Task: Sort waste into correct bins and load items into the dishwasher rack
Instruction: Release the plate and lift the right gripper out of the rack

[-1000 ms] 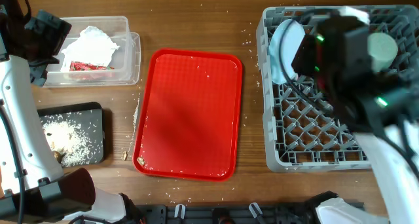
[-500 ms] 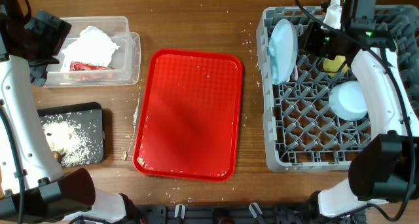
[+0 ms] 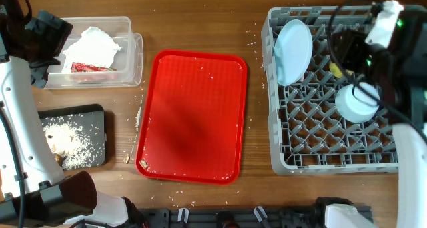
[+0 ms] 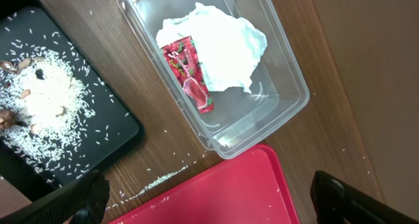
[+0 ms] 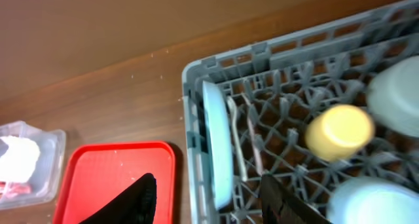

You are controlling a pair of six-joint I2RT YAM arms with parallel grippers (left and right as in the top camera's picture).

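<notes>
The grey dishwasher rack (image 3: pixel 287 155) stands at the right. In it a light blue plate (image 3: pixel 293 51) stands on edge, a light blue bowl (image 3: pixel 357 101) lies upside down, and the yellow-green cup (image 3: pixel 335 70) peeks out by my arm. My right gripper (image 3: pixel 348 45) hovers over the rack's far side. The right wrist view shows this gripper (image 5: pixel 208 181) open and empty above the plate (image 5: pixel 216 145), white cutlery (image 5: pixel 237 135), cup (image 5: pixel 339 131) and pale green bowl (image 5: pixel 396 96). My left gripper (image 4: pixel 209 194) is open and empty, above the clear tub (image 4: pixel 288 103) holding a napkin (image 4: pixel 222 47) and red wrapper (image 4: pixel 190 73).
A large red tray (image 3: pixel 193 115) lies mid-table with a few rice grains on it. The black tray (image 3: pixel 100 115) at front left holds rice and brown scraps (image 4: pixel 39 99). Loose rice is scattered on the wood between the trays. My left arm stands along the left edge.
My right arm has swung up and to the right over the rack, uncovering the upturned blue bowl. The plate now shows more of its face. The left arm has not moved.
</notes>
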